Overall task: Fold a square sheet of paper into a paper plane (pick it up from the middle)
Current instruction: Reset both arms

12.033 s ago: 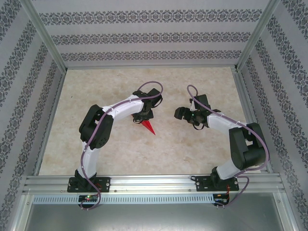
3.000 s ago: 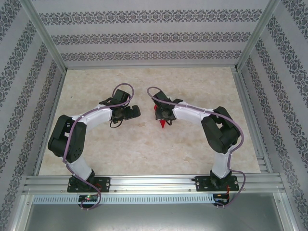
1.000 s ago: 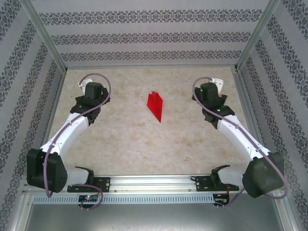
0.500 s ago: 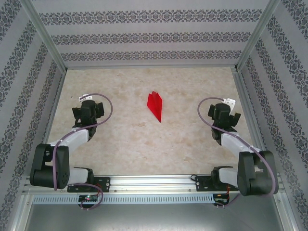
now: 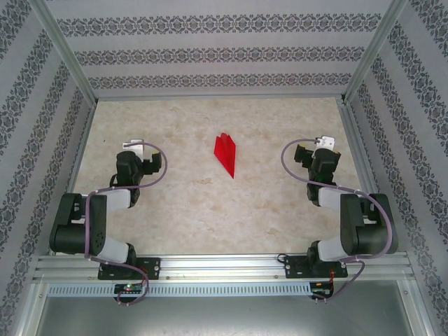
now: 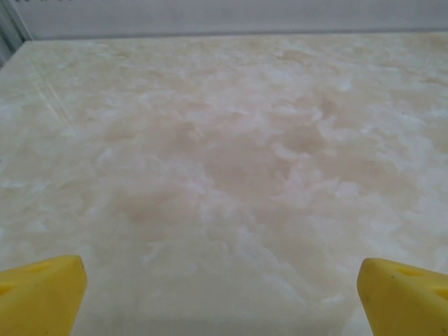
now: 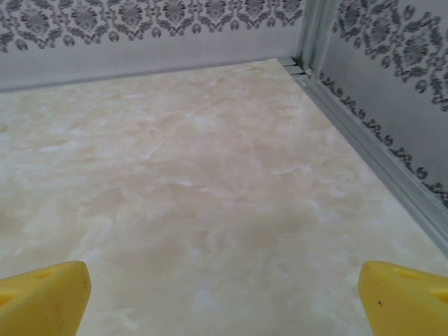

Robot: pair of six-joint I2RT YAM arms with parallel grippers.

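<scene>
Marbled beige bench (image 5: 182, 203) sits inside patterned walls. We see the paper plane (image 5: 226, 155) lying flat mid-bench, a creased red dart with its nose toward the arm bases, well apart from both arms. Our left pincer (image 6: 224, 297) and right pincer (image 7: 224, 297) stand released, yellow tips wide, nothing between them. We judge the folding done. Parking well means folding each arm at its own side, never sweeping toward the plane.

Open tabletop (image 5: 210, 210) lies all around the paper plane (image 5: 226, 154).
</scene>
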